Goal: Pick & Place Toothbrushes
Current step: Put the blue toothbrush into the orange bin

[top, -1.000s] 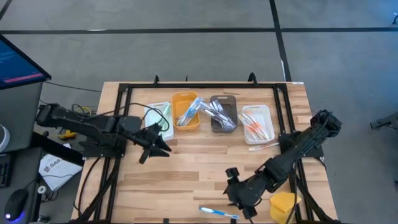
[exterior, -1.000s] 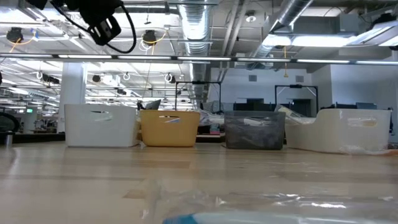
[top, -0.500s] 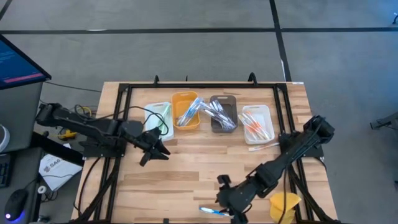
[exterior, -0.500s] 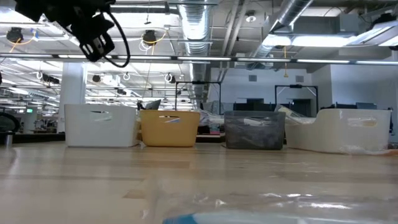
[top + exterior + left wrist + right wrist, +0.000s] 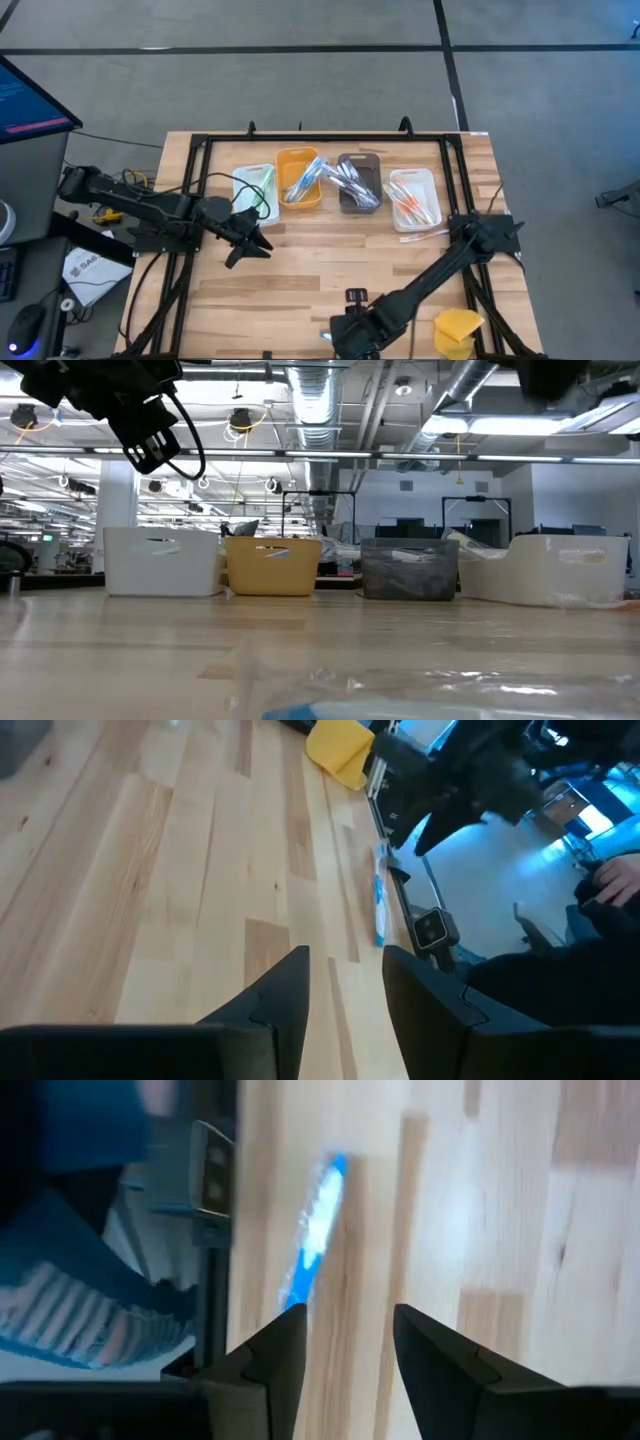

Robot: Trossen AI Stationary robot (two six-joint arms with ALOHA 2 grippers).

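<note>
High view: the right pincer (image 5: 345, 338) has slid along the near edge of the desk (image 5: 300, 265) since a second ago and now hangs over the blue toothbrush (image 5: 312, 1230) lying there, its fingers (image 5: 272, 1352) parted with the toothbrush visible between and beyond them, gripping nothing. The left pincer (image 5: 262, 240), partly open and empty, has drifted slightly below the white bin (image 5: 254, 190). Other toothbrushes (image 5: 305, 178) fill the bins
</note>
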